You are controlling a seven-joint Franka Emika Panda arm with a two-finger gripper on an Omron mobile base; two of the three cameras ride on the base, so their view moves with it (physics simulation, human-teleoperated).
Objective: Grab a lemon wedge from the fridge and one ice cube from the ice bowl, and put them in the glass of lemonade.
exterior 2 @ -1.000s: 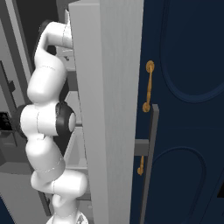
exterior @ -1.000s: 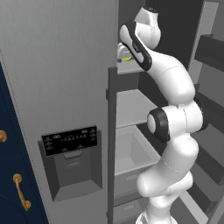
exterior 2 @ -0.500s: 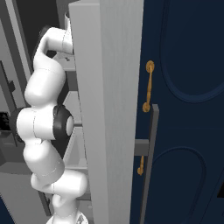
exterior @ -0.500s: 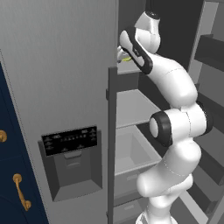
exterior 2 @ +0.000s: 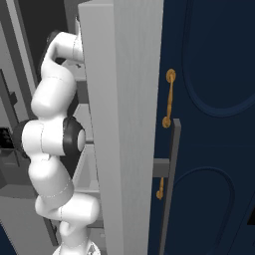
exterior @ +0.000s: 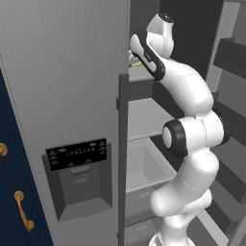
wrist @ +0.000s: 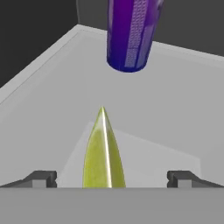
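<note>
In the hand view the yellow-green lemon wedge (wrist: 103, 153) lies on a grey fridge shelf (wrist: 175, 113), its sharp edge pointing away from me. My gripper (wrist: 111, 178) is open, one fingertip on each side of the wedge, not touching it. In the left base view the arm reaches into the upper shelf of the open grey fridge (exterior: 67, 86), and a bit of the lemon wedge (exterior: 137, 63) shows by the hand. The ice bowl and the glass of lemonade are out of view.
A purple upright can (wrist: 130, 33) stands on the same shelf just beyond the wedge. The open fridge door (exterior 2: 117, 124) stands at the arm's right. Navy cabinets with gold handles (exterior 2: 168, 99) flank the fridge. A drawer (exterior: 144, 166) sits below.
The arm has dropped slightly lower over the upper fridge shelf, bringing the hand closer to the wedge.
</note>
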